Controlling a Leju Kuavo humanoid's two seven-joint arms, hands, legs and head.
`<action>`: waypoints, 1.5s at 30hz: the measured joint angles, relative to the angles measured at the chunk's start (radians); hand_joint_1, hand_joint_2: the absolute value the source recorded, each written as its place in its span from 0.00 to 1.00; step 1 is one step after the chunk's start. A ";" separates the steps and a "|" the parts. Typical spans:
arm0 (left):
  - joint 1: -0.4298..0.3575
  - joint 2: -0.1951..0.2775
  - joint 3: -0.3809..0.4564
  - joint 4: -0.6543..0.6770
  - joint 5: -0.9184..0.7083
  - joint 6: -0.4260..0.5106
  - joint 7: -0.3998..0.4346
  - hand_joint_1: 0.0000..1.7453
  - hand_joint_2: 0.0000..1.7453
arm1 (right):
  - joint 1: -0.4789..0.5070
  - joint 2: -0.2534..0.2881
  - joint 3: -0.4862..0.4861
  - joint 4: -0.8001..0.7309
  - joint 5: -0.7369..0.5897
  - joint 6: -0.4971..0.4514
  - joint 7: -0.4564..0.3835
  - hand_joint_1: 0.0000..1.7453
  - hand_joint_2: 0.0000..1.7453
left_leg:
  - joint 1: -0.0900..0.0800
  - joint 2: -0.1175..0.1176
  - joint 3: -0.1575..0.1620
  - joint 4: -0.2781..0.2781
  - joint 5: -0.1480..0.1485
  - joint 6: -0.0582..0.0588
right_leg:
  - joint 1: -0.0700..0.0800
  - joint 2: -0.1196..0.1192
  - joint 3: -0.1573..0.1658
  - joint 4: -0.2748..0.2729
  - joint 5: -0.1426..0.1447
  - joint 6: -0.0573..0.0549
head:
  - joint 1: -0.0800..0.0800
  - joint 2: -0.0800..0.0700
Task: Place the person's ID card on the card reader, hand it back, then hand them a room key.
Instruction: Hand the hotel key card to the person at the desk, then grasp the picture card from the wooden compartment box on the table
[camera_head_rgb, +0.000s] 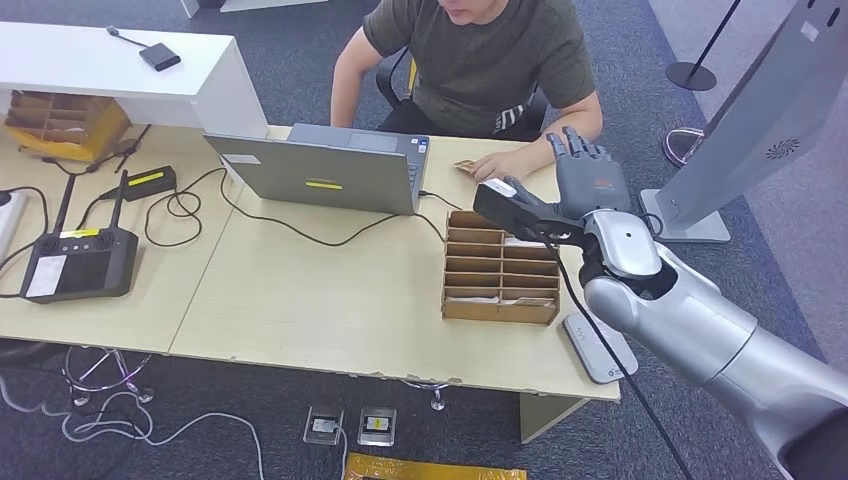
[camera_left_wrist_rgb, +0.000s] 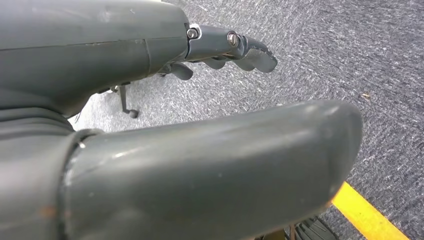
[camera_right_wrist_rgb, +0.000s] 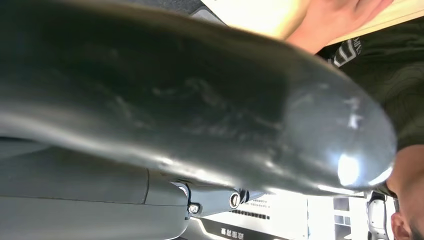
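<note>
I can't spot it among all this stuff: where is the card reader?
In the head view, the card reader lies flat at the table's near right corner, beside the cardboard organizer, under the robot's right arm.

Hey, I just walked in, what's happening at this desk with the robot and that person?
The right robot hand is raised over the far right of the desk, fingers spread, holding nothing visible. A seated person's hand rests on the desk beside a small card. A cardboard slot box and a grey card reader sit nearby. The left robot hand hangs over carpet.
</note>
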 joint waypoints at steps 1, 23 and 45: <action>0.000 0.000 0.000 0.000 -0.004 -0.007 0.000 0.00 0.00 | 0.002 -0.004 -0.001 -0.003 0.021 0.018 0.008 0.00 0.00 | 0.000 0.000 0.000 0.000 0.000 0.000 | 0.000 0.000 0.000 0.000 0.000 0.000 | 0.000 0.000; 0.004 0.015 -0.004 0.000 -0.065 -0.053 0.002 0.00 0.00 | 0.335 -0.208 -0.269 -0.429 0.280 0.284 0.026 0.00 1.00 | 0.001 0.004 0.002 0.000 -0.001 -0.001 | 0.001 0.003 0.001 0.000 0.000 0.000 | 0.000 0.000; 0.004 0.025 -0.008 0.000 -0.090 -0.071 0.008 0.00 0.00 | 0.515 -0.311 -0.435 -0.654 0.354 0.351 0.026 0.00 1.00 | 0.000 0.004 0.002 0.000 -0.001 -0.001 | 0.001 0.003 0.000 -0.001 0.000 0.000 | 0.000 0.000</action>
